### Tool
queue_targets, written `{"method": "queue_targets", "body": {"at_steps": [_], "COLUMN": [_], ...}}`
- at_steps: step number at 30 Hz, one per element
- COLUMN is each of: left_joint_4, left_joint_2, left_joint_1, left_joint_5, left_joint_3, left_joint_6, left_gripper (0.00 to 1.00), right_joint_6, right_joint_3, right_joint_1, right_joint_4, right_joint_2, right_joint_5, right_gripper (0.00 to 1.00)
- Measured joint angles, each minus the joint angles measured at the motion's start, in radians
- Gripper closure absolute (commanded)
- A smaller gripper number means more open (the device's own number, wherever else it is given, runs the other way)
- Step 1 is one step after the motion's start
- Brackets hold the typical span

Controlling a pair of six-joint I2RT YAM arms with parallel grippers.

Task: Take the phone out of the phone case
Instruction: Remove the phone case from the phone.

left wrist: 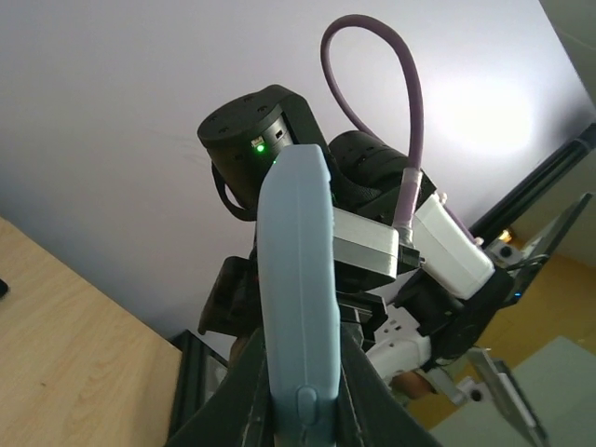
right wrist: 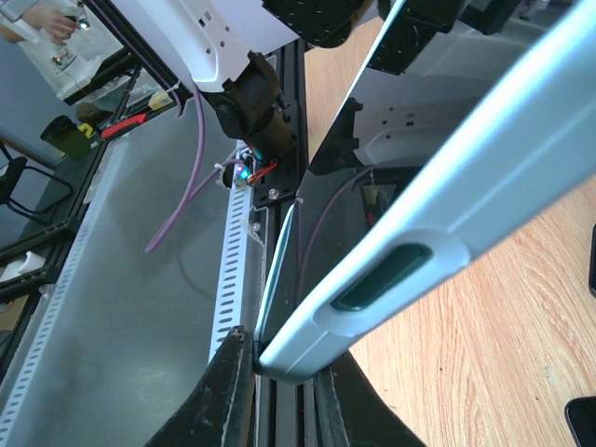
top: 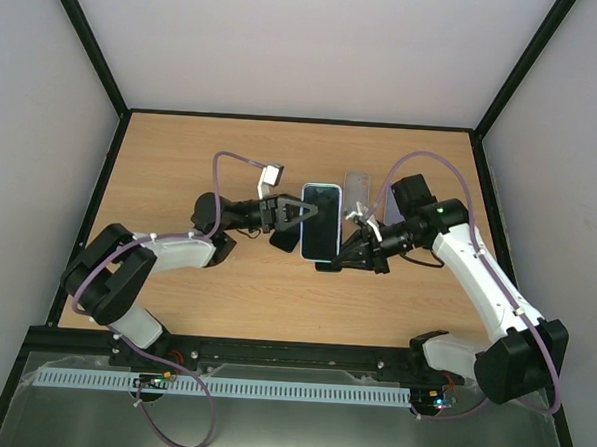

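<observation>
Top: far above the phone [top: 320,221], looking straight down. At each wrist, hard against its edge (left looking up past it, right down along it). Shared across all three: phone.

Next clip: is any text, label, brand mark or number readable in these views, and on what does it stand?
No text can be read in any view.
phone case: plain light blue, no logo or print showing.
phone screen: dark, reflections only.
background clutter beyond the table, right wrist view: too blurred to read anything.
</observation>
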Motion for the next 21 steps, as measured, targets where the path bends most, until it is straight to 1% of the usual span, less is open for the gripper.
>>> {"method": "queue_targets", "body": {"at_steps": [7, 10, 21], "left_joint_4": [0.055, 0.064, 0.074], "left_joint_2": [0.081, 0.086, 0.086], "left_joint_1": [0.004, 0.006, 0.006], "left_joint_5": [0.072, 0.086, 0.077], "left_joint_3": [0.069, 0.085, 0.098], "left_joint_6": [-0.203, -0.259, -0.356], "left_gripper": [0.98, 0.98, 0.98], "right_joint_6": [-0.042, -0.040, 0.021], "right_joint_3": [0.017, 0.028, 0.018], "right_joint_1": [0.010, 0.013, 0.026], "right_joint_4": [-0.031, -0.027, 0.058], "right_joint_2": [-0.021, -0.033, -0.074], "right_joint_5": [0.023, 0.025, 0.035], "right_gripper": [0.94, 0.95, 0.96]}}
